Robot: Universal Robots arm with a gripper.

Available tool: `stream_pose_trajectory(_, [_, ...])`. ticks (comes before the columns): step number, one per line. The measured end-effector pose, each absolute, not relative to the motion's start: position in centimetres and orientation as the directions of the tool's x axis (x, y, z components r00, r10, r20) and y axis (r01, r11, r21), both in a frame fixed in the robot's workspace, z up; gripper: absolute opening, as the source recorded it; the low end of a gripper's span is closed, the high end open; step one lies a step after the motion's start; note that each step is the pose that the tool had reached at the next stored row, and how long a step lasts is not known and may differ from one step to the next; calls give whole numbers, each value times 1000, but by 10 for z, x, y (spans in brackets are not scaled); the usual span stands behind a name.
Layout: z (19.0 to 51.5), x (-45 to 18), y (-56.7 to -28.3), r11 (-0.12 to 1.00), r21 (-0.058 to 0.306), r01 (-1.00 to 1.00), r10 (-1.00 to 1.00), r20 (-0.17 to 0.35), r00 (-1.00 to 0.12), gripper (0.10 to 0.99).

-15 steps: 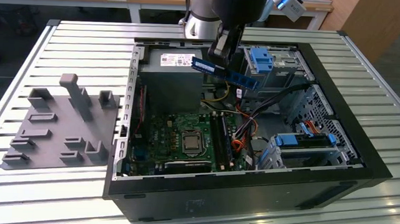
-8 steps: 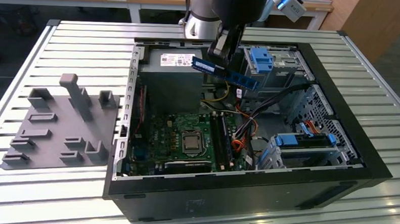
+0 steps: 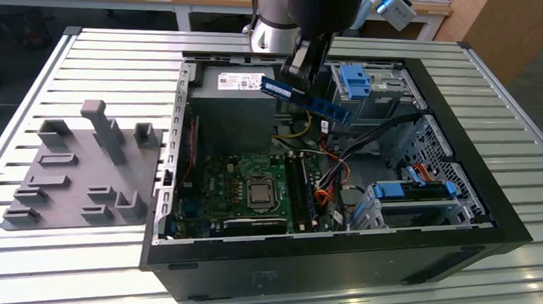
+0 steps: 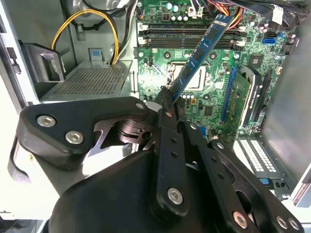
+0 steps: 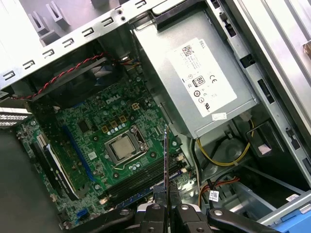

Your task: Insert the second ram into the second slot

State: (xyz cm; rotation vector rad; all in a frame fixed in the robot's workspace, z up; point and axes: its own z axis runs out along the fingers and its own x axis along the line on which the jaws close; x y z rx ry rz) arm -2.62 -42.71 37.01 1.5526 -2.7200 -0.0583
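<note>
Slatted metal table (image 3: 111,49) underneath, with an open PC case (image 3: 494,203) lying on it and a green motherboard (image 3: 210,184) inside. My claw (image 3: 298,76) hangs over the case, pinched tight near the middle of the second ram (image 3: 308,100). The stick's tilted in midair, well apart from the memory slots (image 3: 299,184).
</note>
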Motion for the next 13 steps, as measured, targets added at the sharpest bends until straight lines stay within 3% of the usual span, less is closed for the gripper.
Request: stream_pose_trajectory(13, [370, -26, -427, 531, 37, -847, -847, -11, -532, 137])
